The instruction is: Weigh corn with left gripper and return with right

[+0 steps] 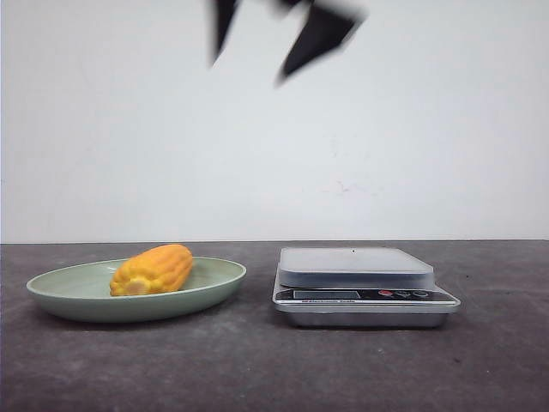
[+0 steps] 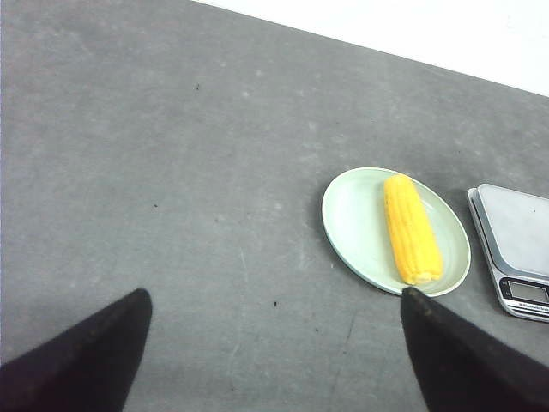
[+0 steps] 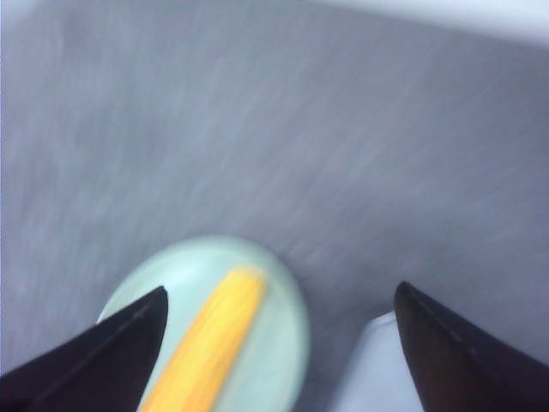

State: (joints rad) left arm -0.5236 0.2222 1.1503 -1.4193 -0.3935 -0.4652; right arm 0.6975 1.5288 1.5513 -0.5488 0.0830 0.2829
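Lying on its side in the pale green shallow plate [image 1: 86,296] was the corn [image 1: 152,269], a stubby yellow-orange cob with rows of kernels, its flat cut end turned toward the front camera. Just beside the plate, on the robot's right of it, sat the silver kitchen scale [image 1: 356,268] with its bare grey platform and a small display along the front edge; nothing was on it. Both rested on the dark grey table [image 1: 274,369], apart from each other.

The right gripper [image 1: 287,34] was high above the plate and scale, blurry in the front view, with its black fingers [image 3: 103,352] spread wide and nothing between them. The left gripper [image 2: 274,360] was also released and empty, looking down at the plate from well off to the side.

My guess on the step: either weighing hadn't started or the corn was already returned, can't tell from this alone. If it hadn't started, the left gripper would need to come over the plate, line up across the cob's width, drop and pinch it mid-body so it doesn't roll.
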